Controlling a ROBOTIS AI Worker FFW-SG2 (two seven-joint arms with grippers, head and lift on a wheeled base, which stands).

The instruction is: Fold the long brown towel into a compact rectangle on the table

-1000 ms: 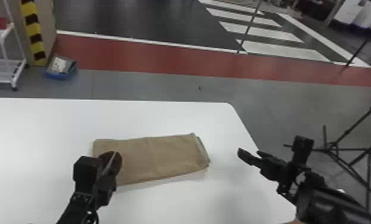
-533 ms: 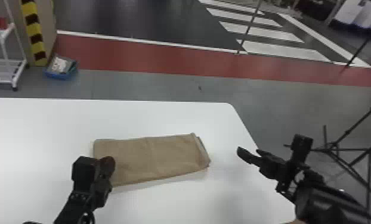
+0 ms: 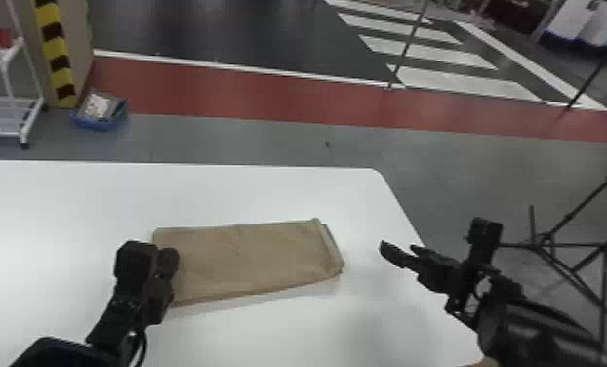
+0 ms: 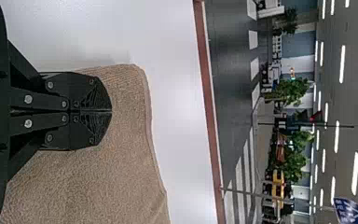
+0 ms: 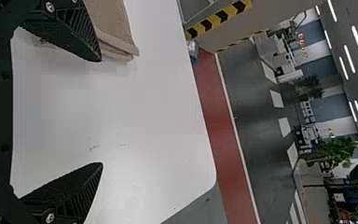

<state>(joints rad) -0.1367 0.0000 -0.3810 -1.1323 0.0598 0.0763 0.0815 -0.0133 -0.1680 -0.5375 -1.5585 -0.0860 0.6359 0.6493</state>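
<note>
- The brown towel (image 3: 249, 261) is laid on the white table (image 3: 268, 195) as a flat, layered rectangle, longer from left to right than from front to back.
- The left gripper (image 4: 111, 111) is placed over the towel's left end, its 2 fingers pressed together; nothing is seen pinched between them. Whether the cloth is touched cannot be told.
- The right gripper (image 5: 102, 112) is held off the towel's right end, its 2 fingers spread and empty.
- The folding is judged well advanced; smoothing, or 1 more fold across the length, may be called for.
- Light, soft, limp handling is expected, with little slip and nothing fragile.
- For another fold, the stacked right edge (image 3: 333, 246) would best be gripped through all its layers, lest 1 be left behind or skewed.
</note>
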